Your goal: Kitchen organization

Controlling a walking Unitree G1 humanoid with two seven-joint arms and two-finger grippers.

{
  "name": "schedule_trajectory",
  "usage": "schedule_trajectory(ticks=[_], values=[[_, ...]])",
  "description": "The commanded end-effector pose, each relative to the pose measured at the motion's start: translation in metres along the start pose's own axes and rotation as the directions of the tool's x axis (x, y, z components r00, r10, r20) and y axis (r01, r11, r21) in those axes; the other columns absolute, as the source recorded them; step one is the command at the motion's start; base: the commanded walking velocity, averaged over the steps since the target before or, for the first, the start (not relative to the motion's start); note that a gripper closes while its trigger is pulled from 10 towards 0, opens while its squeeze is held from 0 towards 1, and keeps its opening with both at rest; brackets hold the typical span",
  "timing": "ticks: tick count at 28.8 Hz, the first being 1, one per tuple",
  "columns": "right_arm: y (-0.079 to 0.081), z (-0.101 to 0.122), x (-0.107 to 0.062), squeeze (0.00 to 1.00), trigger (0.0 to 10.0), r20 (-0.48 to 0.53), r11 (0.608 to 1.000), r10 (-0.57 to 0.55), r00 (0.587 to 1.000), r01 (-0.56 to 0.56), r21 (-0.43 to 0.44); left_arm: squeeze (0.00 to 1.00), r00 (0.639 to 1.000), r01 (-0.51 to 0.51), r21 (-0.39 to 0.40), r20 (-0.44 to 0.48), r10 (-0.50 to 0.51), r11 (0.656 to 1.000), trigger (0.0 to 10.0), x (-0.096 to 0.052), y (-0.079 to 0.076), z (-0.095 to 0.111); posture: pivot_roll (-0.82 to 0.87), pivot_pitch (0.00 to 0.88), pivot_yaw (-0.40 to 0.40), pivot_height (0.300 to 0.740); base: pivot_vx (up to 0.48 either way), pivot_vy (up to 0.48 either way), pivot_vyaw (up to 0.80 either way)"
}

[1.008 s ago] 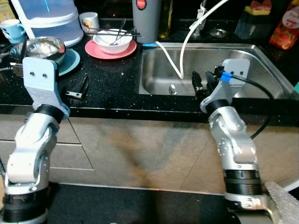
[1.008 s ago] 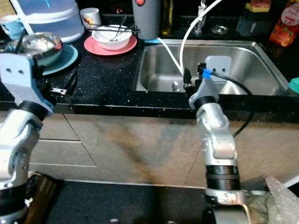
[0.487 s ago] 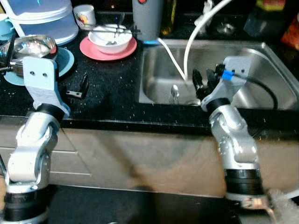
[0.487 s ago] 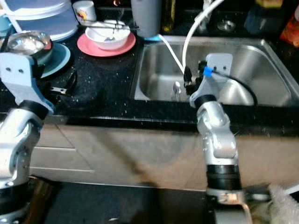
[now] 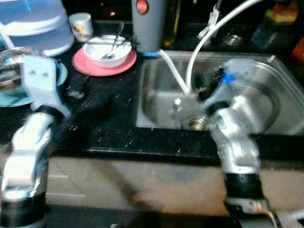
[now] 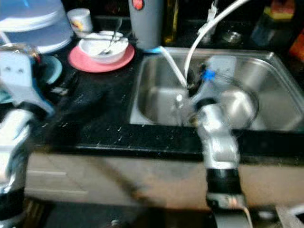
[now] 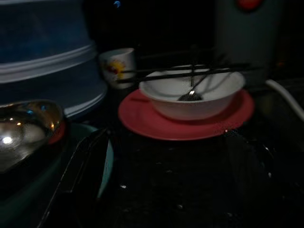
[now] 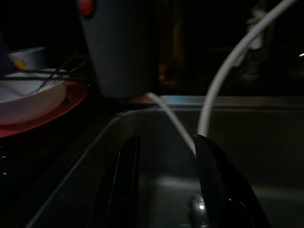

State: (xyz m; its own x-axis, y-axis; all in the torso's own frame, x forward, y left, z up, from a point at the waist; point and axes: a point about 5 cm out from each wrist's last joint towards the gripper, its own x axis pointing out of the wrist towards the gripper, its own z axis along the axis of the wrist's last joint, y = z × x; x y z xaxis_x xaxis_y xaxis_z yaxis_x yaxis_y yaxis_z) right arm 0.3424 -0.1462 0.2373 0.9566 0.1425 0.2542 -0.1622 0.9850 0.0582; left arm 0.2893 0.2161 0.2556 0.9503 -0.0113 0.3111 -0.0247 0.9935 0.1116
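Observation:
A white bowl (image 5: 107, 49) with a spoon in it and black chopsticks across its rim sits on a pink plate (image 5: 90, 66) on the black counter (image 5: 114, 128). My left gripper (image 7: 161, 180) hovers low over the counter just short of that plate, open and holding nothing; its fingers (image 5: 78, 90) are blurred. Over the steel sink (image 5: 266, 95), my right gripper (image 8: 168, 190) is open and empty, pointing toward the grey jug (image 5: 148, 23). A spoon (image 5: 176, 102) lies in the sink near the drain (image 5: 197, 123).
A steel bowl (image 7: 23, 128) on a teal plate (image 5: 61, 73) stands at the left, beside a blue-and-white container (image 5: 33, 23) and a small cup (image 5: 80, 23). Two white hoses (image 5: 199, 47) hang into the sink. Bottles line the back.
The whole picture has shifted and blurred, with the counter edge now lower in view: the camera has moved closer. Both grippers stay open, over the counter and the sink.

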Motion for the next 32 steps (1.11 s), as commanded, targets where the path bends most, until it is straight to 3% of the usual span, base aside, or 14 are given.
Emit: schedule_trajectory(ticks=[1, 32], values=[[-0.0045, -0.0015, -0.0015, 0.00, 10.0, -0.009, 1.000, -0.013, 1.000, 0.013, -0.006, 0.00, 1.000, 0.000, -0.004, -0.024, 0.000, 1.000, 10.0, -0.0019, 0.0001, -0.0041, 0.05, 0.110, -0.016, 0.740, 0.000, 0.000, 0.00], [-0.0030, -0.0023, -0.0007, 0.00, 10.0, -0.017, 1.000, -0.003, 1.000, 0.003, -0.001, 0.00, 0.995, 0.067, 0.021, -0.078, -0.065, 0.998, 10.0, -0.0105, -0.0016, -0.0060, 0.06, 0.115, -0.022, 0.740, 0.000, 0.019, 0.00]])
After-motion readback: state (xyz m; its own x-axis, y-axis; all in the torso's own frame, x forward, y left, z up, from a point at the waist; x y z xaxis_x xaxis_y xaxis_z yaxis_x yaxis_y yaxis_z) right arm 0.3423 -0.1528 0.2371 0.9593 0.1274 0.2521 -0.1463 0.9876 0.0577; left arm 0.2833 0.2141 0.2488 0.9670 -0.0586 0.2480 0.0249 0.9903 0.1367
